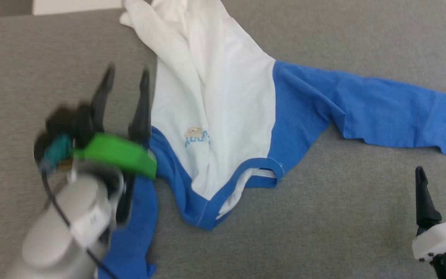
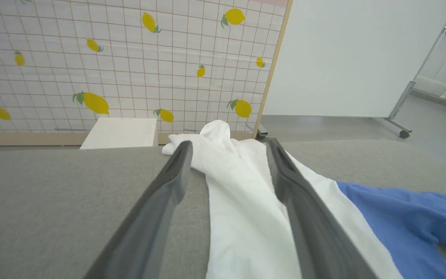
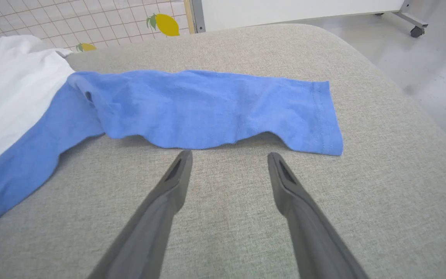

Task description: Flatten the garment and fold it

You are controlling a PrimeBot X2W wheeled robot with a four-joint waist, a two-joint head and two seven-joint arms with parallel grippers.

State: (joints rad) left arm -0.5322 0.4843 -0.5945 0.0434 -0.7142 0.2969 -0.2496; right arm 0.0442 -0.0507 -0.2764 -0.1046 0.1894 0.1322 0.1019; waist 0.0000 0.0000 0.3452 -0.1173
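Both jaws spread, left gripper (image 1: 127, 72) over garment (image 1: 223, 97)

Rumpled white-bodied, blue-sleeved garment (image 1: 227, 100), neckline near, one sleeve outstretched

Grey counter (image 2: 33, 201); white box (image 2: 120, 133) by its far edge; lemon-print wall (image 2: 110, 58); white wheeled panel (image 2: 343, 58) beside it.

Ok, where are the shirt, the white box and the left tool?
shirt (image 1: 223, 97): head view, on its white chest.
white box (image 2: 120, 133): left wrist view, on its top face.
left tool (image 1: 126, 73): head view, midway between its fingertips.
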